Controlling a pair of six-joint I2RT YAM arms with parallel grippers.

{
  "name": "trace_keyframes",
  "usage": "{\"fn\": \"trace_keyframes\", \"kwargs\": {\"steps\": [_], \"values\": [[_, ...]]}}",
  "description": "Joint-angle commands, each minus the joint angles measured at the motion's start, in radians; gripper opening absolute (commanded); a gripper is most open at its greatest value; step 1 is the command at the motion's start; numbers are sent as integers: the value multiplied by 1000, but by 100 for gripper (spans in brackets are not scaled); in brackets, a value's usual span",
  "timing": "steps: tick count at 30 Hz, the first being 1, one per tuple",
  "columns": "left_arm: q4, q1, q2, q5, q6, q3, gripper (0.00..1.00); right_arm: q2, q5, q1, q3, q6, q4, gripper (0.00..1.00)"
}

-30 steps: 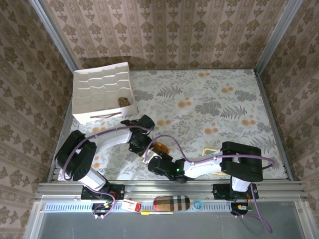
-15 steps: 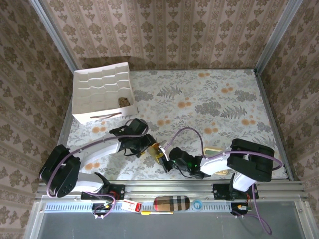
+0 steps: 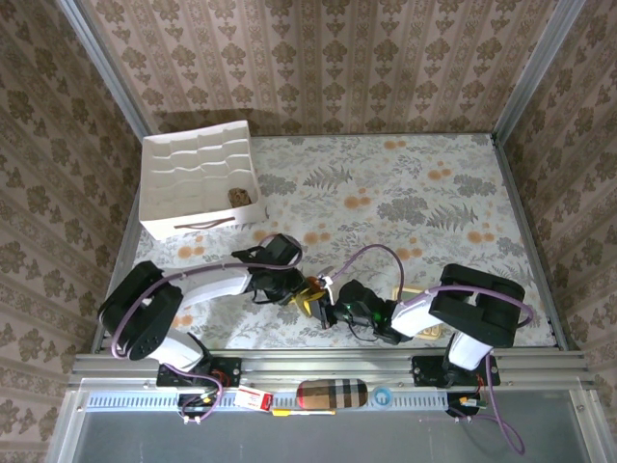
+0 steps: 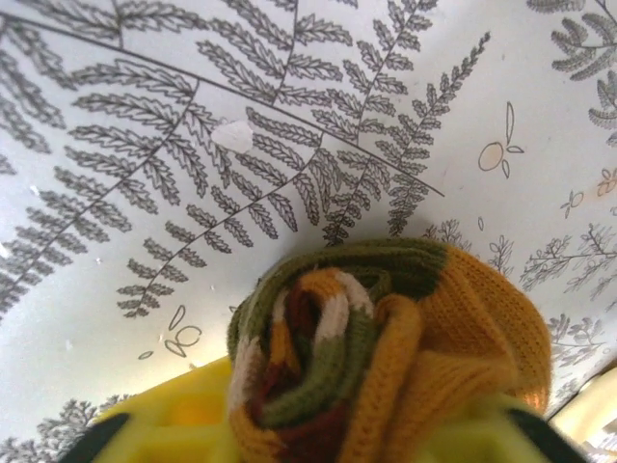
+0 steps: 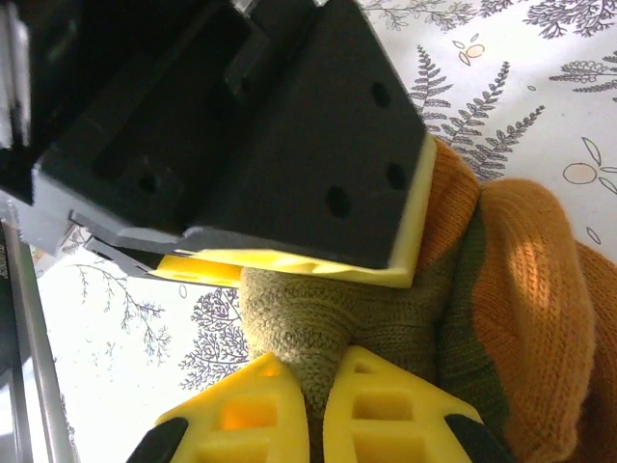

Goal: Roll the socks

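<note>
An olive green sock (image 4: 386, 347) with orange toe and orange-cream stripes is wound into a tight roll just above the fern-print table. My left gripper (image 4: 337, 429) is shut on this roll, its blurred yellow fingers (image 4: 164, 424) at either side. In the right wrist view my right gripper (image 5: 318, 386) is shut, pinching a fold of olive knit of the same sock (image 5: 386, 318), with the left gripper's yellow pad pressed on it from above. From the top, both grippers meet at the sock (image 3: 310, 295) near the table's front. A small tan-brown bundle (image 3: 240, 196) lies in the white box.
A white divided box (image 3: 193, 174) stands at the back left. A beige plaid case (image 3: 332, 394) lies on the front rail. A flat cream-edged object (image 3: 413, 290) peeks out beside the right arm. Purple cables loop over both arms.
The left gripper narrowed round the sock roll. The right gripper, still shut on the sock, shifted right toward the middle, and the left arm followed.
</note>
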Motion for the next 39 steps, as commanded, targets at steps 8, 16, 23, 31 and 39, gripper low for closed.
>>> {"fn": "trace_keyframes", "kwargs": {"steps": [8, 16, 23, 31, 39], "values": [[-487, -3, 107, -64, -25, 111, 0, -218, 406, 182, 91, -348, -612, 50], [-602, -4, 264, -34, -6, 248, 0, -157, 722, 336, 244, -454, -709, 60], [-600, -5, 311, -21, 12, 297, 0, -27, 745, 350, 362, -509, -708, 61], [-573, -4, 286, -8, 32, 288, 0, 72, 749, 292, 409, -467, -722, 36], [-525, -3, 240, -10, 40, 262, 2, 45, 693, 279, 376, -391, -739, 2]]}}
